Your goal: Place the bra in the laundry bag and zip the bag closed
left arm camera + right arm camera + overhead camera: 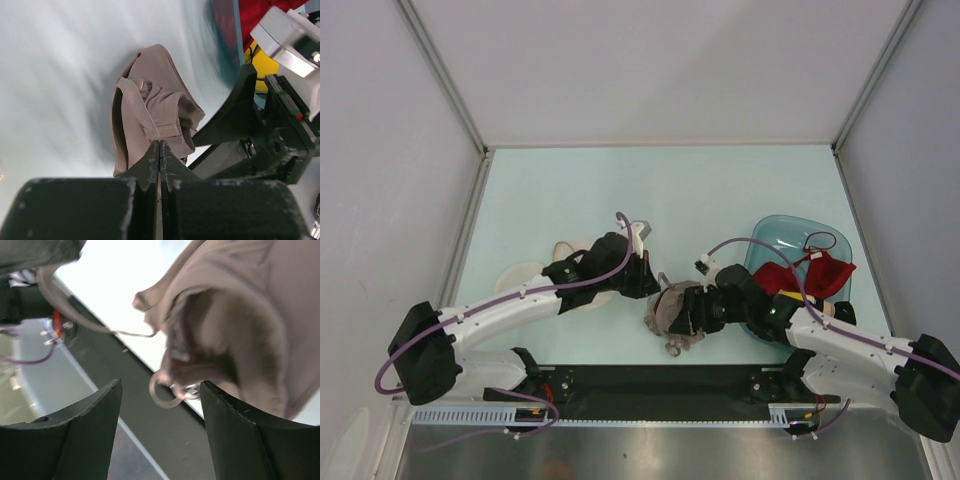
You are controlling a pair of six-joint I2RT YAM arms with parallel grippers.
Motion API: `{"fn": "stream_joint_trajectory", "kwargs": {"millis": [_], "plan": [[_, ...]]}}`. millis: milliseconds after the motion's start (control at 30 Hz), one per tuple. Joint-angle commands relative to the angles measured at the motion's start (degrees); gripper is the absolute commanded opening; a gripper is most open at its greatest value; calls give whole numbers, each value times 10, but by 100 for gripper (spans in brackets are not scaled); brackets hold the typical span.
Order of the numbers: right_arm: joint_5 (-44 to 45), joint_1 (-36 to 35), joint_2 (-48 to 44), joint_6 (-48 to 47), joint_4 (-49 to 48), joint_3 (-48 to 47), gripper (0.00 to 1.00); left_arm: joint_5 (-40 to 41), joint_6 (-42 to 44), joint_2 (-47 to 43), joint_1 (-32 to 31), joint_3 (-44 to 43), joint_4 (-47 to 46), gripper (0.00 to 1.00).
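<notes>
The taupe bra point(670, 308) hangs bunched between the two grippers, just above the table's near edge. My left gripper point(648, 282) is shut on one of its straps; in the left wrist view the closed tips point(159, 145) pinch the fabric point(150, 105). My right gripper point(688, 312) is open. In the right wrist view the bra point(235, 315) hangs just ahead of its spread jaws point(160, 385), with a strap loop dangling between them. The cream-white laundry bag point(520, 275) lies at the left, partly hidden under my left arm.
A translucent teal basket point(775, 240) at the right holds a red bra point(815, 272) and a yellow-and-black garment point(788, 298). A black rail point(650, 380) runs along the near edge, directly below the bra. White walls enclose the table.
</notes>
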State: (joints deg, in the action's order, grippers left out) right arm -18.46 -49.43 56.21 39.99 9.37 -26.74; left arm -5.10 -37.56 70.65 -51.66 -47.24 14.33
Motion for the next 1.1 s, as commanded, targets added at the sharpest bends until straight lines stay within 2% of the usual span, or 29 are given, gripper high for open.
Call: {"fn": "stream_joint_trajectory", "kwargs": {"millis": [0, 133, 267, 467, 667, 933, 1067], "plan": [[65, -4, 21, -47, -25, -30, 68, -3, -10, 4, -12, -25, -8, 1], [76, 0, 33, -71, -40, -35, 64, -4, -14, 2, -21, -25, -10, 1], [75, 6, 52, -72, -67, -31, 47, -8, -16, 3, -27, -25, -16, 1], [107, 26, 61, -57, -72, -26, 38, -18, -14, 12, -41, -32, -28, 0], [83, 88, 74, -42, -123, 1, 38, -22, -16, 25, -63, -29, -43, 0], [39, 105, 91, -47, -131, 2, 38, -21, -1, 91, -67, -56, -62, 2], [26, 107, 79, -50, -109, -1, 41, -8, 13, 124, -66, -91, -52, 13]]}}
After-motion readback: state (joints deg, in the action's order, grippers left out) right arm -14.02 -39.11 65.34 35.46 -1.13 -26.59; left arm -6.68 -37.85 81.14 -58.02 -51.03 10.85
